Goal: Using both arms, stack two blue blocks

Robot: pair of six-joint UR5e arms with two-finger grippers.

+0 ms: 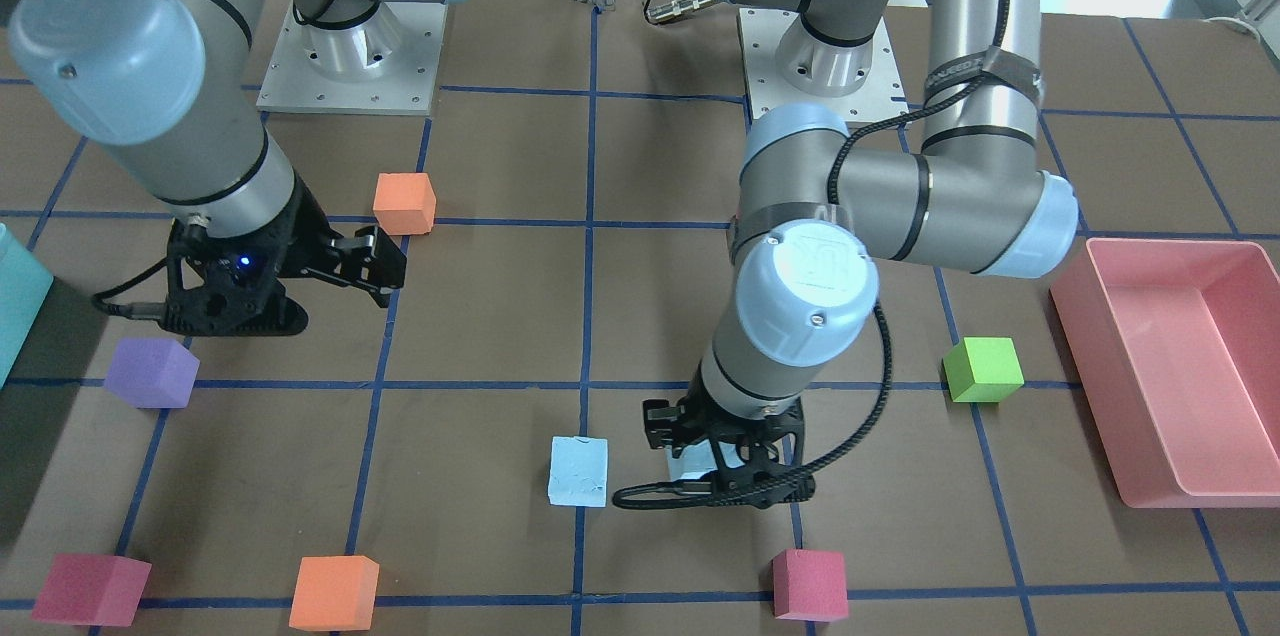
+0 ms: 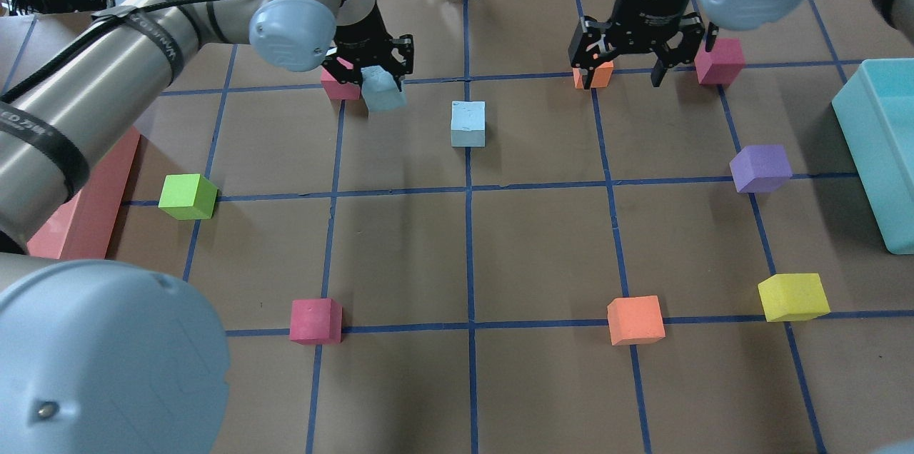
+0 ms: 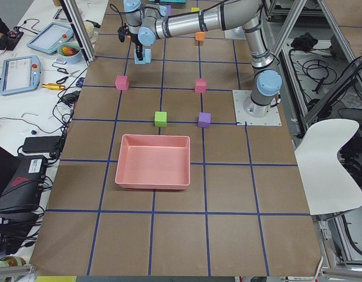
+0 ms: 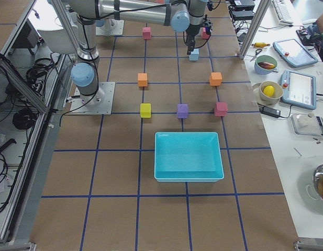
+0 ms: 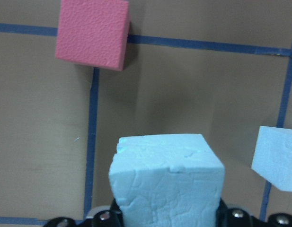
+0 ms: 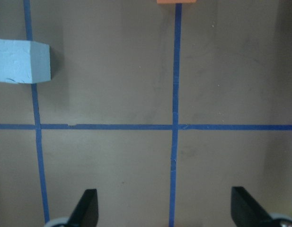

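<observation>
Overhead exterior view: we find one blue block (image 2: 468, 123) lying free on the desk (image 2: 543, 247), likely the base. Just beyond, the left pincer (image 2: 378, 79) clamps the second blue block (image 2: 383, 93), ready for carrying across. Farthest, the right pincer (image 2: 620, 76) stands spread, empty.

Brown table (image 2: 543, 254) gridded in blue tape (white chair (image 3: 332, 161) beside it), cluttered white bench (image 4: 308, 167) alongside

- On the pale blue cap (image 1: 808, 288) of a joint of my left arm (image 1: 900, 206) stand raised letters, faint and turned sideways: "UR".
- The black strap (image 1: 985, 74) around this arm has pale printing, too blurred to read.
</observation>
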